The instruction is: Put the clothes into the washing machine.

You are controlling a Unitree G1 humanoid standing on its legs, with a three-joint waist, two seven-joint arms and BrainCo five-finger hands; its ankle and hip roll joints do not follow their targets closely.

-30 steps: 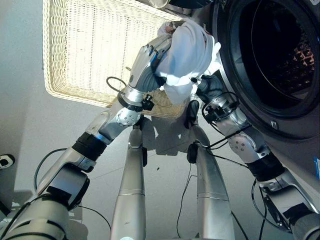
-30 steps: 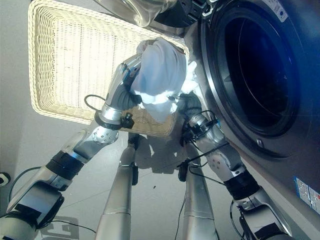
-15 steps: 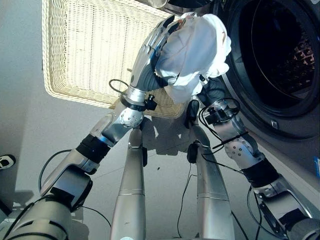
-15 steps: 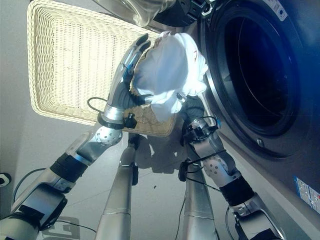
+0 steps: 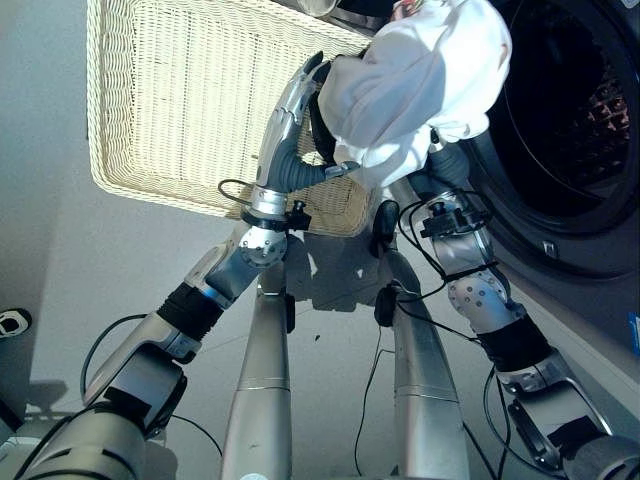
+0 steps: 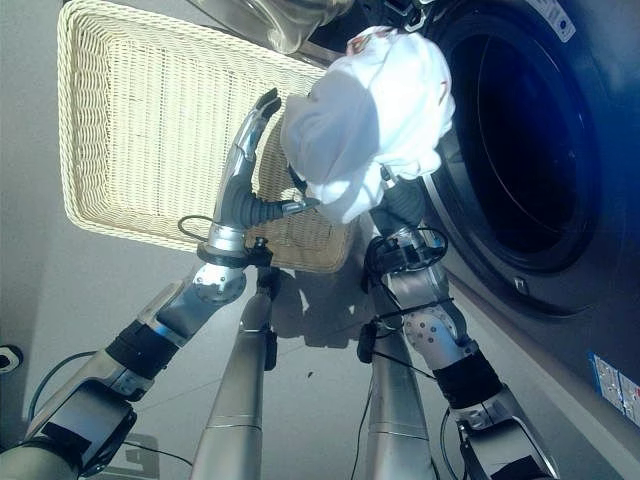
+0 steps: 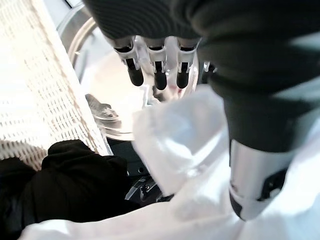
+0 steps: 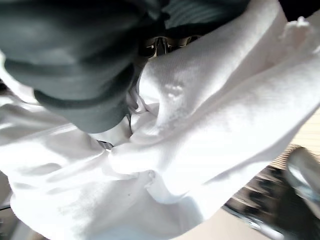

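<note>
A bundled white garment [image 5: 420, 80] hangs in front of the left rim of the washing machine's dark drum opening [image 5: 570, 110]. It rests on my right hand [image 5: 447, 165], whose dark cover shows just under the cloth; white folds [image 8: 210, 115] wrap around that hand. My left hand [image 5: 288, 115] stands upright on the bundle's left side, open with straight fingers [image 7: 159, 75]. Its thumb [image 5: 340, 168] lies against the bundle's lower edge.
A wide cream wicker basket [image 5: 180, 90] lies on the floor to the left of the machine, a dark garment in its far corner. The machine's open glass door [image 6: 270, 20] shows at the top, above the basket's far corner. The machine's grey front [image 6: 560, 330] runs down the right side.
The white bundle has risen and moved right, up to the drum opening. My left hand, wrapped round it a second ago, has straightened its fingers and now stands beside it.
</note>
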